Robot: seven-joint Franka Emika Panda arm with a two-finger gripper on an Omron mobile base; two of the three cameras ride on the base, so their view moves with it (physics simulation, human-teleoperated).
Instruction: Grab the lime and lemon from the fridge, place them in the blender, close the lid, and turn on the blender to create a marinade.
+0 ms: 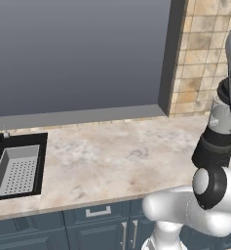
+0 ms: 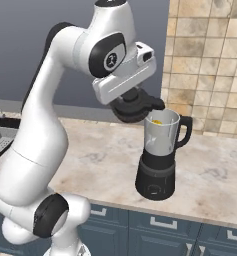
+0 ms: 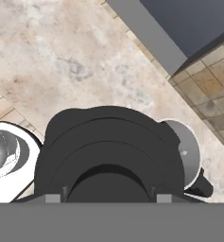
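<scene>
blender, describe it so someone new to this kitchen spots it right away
On the beige marble counter, near the tan tiled wall, stands the blender. It has a black tapered base with a round front knob, a clear jar and a side handle, unlike the sink far left.

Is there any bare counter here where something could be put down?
Yes: a wide bare stretch of counter runs between the sink and the blender. More lies right of the blender, toward the tiled wall. Above the jar it is crowded, where the gripper holds the lid.
</scene>
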